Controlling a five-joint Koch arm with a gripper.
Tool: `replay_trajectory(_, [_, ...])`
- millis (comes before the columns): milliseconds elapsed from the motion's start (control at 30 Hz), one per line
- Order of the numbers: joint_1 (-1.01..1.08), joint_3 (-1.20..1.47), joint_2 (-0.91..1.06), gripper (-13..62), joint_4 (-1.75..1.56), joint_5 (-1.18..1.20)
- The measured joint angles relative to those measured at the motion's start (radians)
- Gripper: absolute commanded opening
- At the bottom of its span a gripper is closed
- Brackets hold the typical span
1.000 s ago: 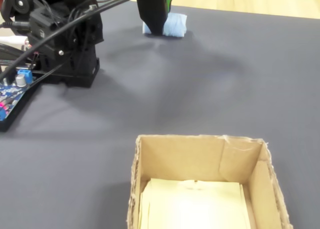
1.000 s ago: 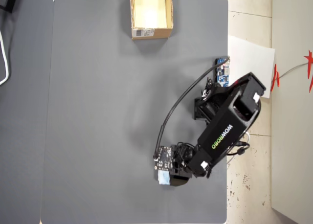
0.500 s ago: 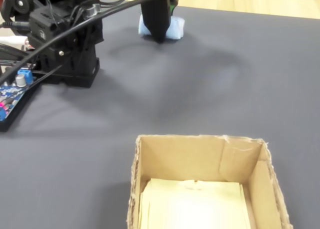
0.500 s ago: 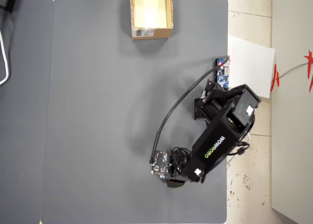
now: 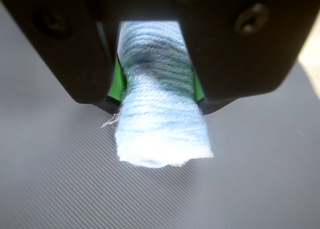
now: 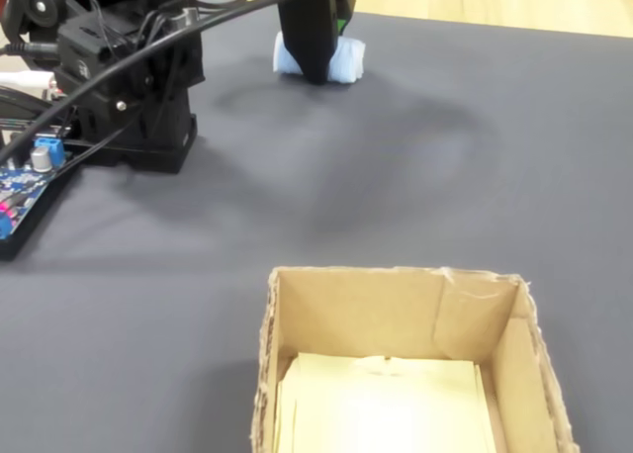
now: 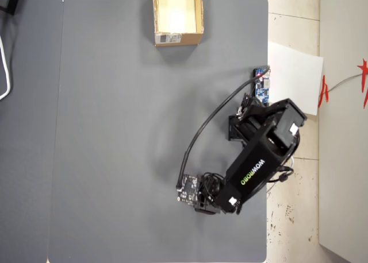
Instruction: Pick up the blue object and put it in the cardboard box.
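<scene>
Wrist view: blue object (image 5: 159, 124) fills the centre of the frame, a pale light-blue roll with fine ribbed winding and frayed white fibres at its near end. Gripper (image 5: 156, 91) is pinching it: the two black jaws press against its left and right flanks, with green pads (image 5: 116, 84) showing at the contact lines. Near end of the roll sticks out past the jaws, above the dark grey mat (image 5: 60, 189) (contact with the mat cannot be judged from this angle).

Fixed view: blue object (image 6: 346, 59) sits at the far end of the mat, partly covered by the black gripper (image 6: 316, 72), which comes down on it steeply from above; pale blue shows on both sides of the jaw. Arm base (image 6: 129, 87) stands at the left of this view, a cable running from it toward the gripper. Cardboard box (image 6: 396, 305) is in the foreground, well apart from the roll, open-topped, pale yellowish inside.

Overhead view: arm (image 7: 253, 171) reaches from its base at the right edge of the mat toward the bottom of the picture, gripper (image 7: 201, 204) low and pointing downward. Roll is hidden under it here. Cardboard box (image 7: 177, 39) lies at the top edge, white label on its side wall, far from the gripper.
</scene>
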Motion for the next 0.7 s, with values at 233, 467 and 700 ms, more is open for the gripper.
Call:
replay_trajectory(233, [0.129, 0.04, 0.138, 5.0, -0.167, -0.11])
replay_trajectory(467, [0.275, 0.152, 0.304, 4.9, -0.241, -0.158])
replay_trajectory(700, [0.497, 0.256, 0.453, 5.0, -0.39, -0.268])
